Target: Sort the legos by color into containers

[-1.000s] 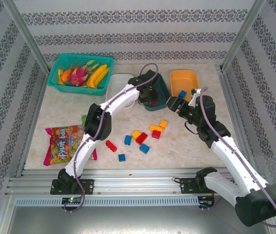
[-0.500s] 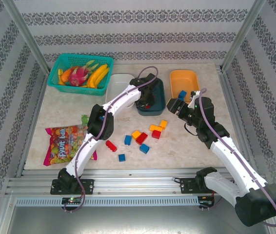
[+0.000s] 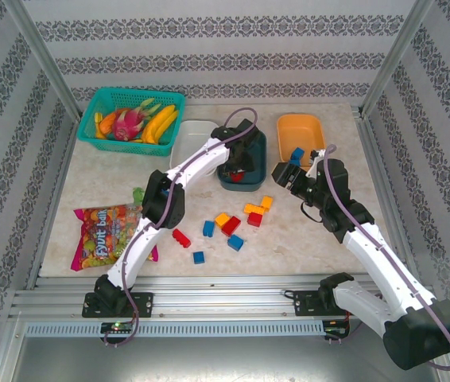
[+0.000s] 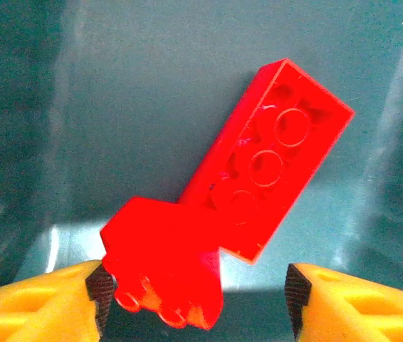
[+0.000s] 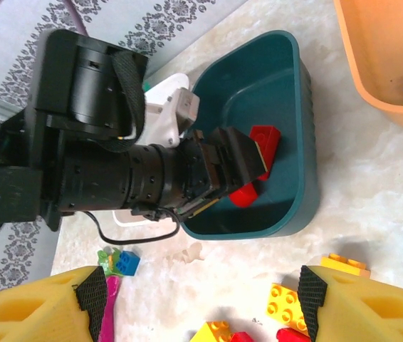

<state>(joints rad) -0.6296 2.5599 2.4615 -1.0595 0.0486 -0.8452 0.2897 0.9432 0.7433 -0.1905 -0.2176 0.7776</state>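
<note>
- currently, left claw: reaches down inside the dark teal tub, jaws released and spread apart, gripping nothing.
- red bricks, two: one long brick lies tilted on the tub floor with its hollow underside toward the wrist camera; a second red brick overlaps its lower end and sits just beside the left finger pad, clear of the other pad.
- right claw: hangs over the table just beside the dark teal tub, between it and the orange tub; jaws wide apart, unclenched.
- blue bricks: in the near end of the orange tub.
- white tub: just left of the dark teal tub, partly behind the left arm; contents cannot be told.
- loose bricks, on the table in front of the tubs: yellow-orange pieces, red pieces, blue pieces, with one red brick and one small blue brick nearest the arm bases.
</note>
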